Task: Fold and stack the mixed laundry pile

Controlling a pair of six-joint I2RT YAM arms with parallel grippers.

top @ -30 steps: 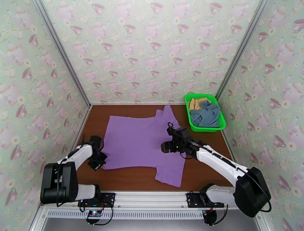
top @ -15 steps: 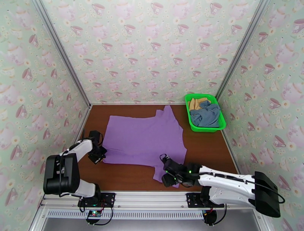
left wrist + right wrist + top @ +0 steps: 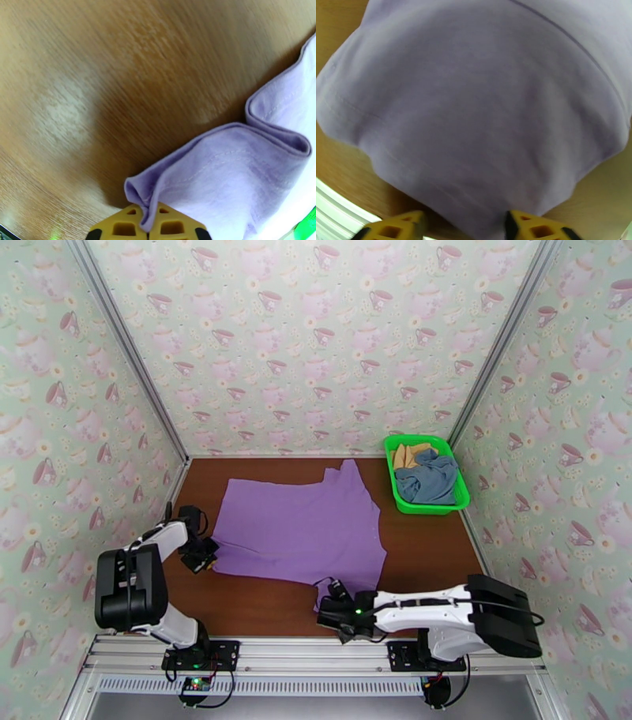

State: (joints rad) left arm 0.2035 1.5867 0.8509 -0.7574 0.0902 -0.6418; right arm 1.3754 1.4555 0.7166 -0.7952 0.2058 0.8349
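Observation:
The lilac purple garment (image 3: 300, 528) lies spread flat on the brown table. My left gripper (image 3: 205, 557) is shut on its near-left hem corner. In the left wrist view that corner (image 3: 221, 173) bunches into folds just past the pinched yellow fingertips of the left gripper (image 3: 149, 227). My right gripper (image 3: 325, 611) sits low at the garment's near sleeve by the front edge. In the right wrist view the right gripper (image 3: 464, 227) has its fingertips apart, and the purple sleeve (image 3: 474, 98) hangs between them. The slate blue-grey garment (image 3: 430, 477) and the tan-yellow one (image 3: 409, 453) lie in the basket.
The green mesh basket (image 3: 393, 473) stands at the back right corner against the wall. Patterned walls close in three sides. The metal rail (image 3: 316, 650) with the arm bases runs along the front edge. Bare brown table (image 3: 426, 556) shows right of the shirt.
My right arm swung from the shirt's middle down to the near sleeve, and its jaws narrowed. My left gripper drew the hem corner slightly back and left.

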